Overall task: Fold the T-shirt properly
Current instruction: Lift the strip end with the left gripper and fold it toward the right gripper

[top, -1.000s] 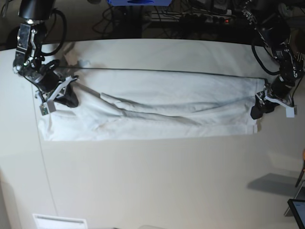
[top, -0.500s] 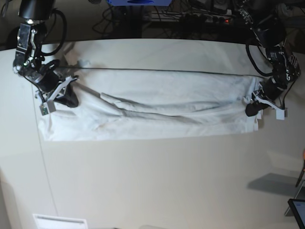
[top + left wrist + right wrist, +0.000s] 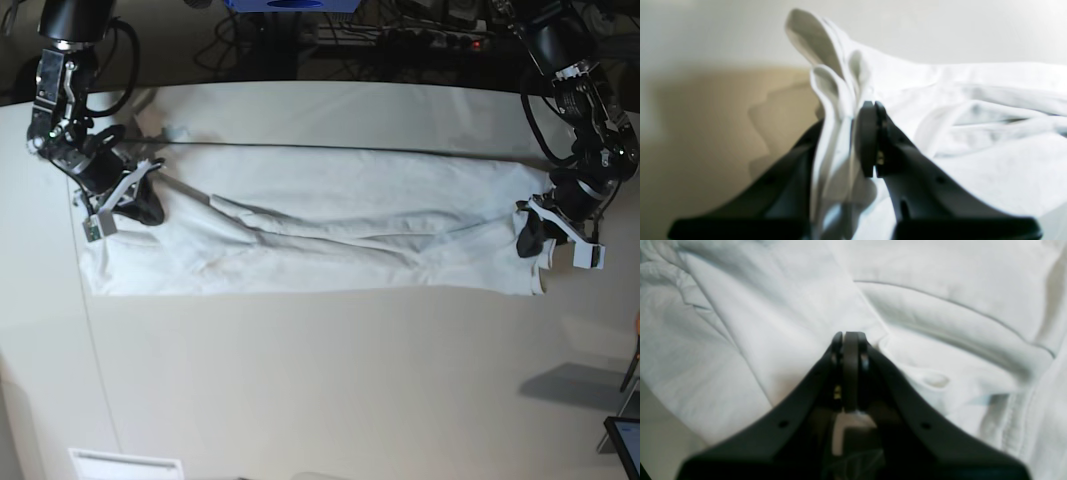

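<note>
left hand (image 3: 846,133) pinching T-shirt (image 3: 330,225) edge, right hand (image 3: 850,340) pressed shut on cloth

The white T-shirt (image 3: 330,225) lies wrinkled, folded into a long band across the table.

The left claw (image 3: 533,240) has moved inward and closed on the T-shirt (image 3: 330,225) edge, bunching it.

Even, soft light; the table (image 3: 300,380) reads bright, with a faint shadow near its right edge. Base view bows at the edges. Both wrist views are blurred, nearest parts worst.
</note>
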`<state>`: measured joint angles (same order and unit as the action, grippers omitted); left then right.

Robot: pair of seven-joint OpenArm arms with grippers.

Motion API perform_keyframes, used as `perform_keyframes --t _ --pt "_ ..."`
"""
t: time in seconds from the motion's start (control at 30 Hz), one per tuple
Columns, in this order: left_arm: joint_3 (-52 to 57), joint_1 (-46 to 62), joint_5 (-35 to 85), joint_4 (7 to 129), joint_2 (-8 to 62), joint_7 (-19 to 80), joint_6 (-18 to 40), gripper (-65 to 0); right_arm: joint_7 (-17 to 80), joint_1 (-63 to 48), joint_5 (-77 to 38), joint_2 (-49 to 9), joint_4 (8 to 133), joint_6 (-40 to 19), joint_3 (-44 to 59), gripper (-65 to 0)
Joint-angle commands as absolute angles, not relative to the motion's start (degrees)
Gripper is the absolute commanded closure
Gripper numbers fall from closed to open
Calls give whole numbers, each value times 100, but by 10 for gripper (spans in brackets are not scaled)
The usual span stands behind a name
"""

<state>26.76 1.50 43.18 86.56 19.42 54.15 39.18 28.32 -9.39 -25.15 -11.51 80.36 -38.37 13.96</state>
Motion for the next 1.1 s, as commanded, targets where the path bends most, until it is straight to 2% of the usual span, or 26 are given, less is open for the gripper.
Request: perform_keyframes --t 0.0,0.23,0.47,0.6,1.07 --pt "2571 119 4444 8919 2044 5279 3855 0 3231 -963 -2141 -1226 8013 -3662 1402 -7" --pt "1974 171 4470 9604 1842 5279 3354 0 3231 -954 -2141 -1226 8013 -3662 1402 -7" --pt "1903 110 4470 9701 1314 5279 3196 0 3231 -963 -2141 -1226 8004 -3662 1402 -7" --pt "1508 -22 4470 9701 1209 5279 3020 0 3231 -963 -2141 -1235 8004 -3662 1402 -7" --pt "558 -312 4462 9701 760 5279 3011 0 3231 -971 -2141 -1235 8004 -3662 1402 -7"
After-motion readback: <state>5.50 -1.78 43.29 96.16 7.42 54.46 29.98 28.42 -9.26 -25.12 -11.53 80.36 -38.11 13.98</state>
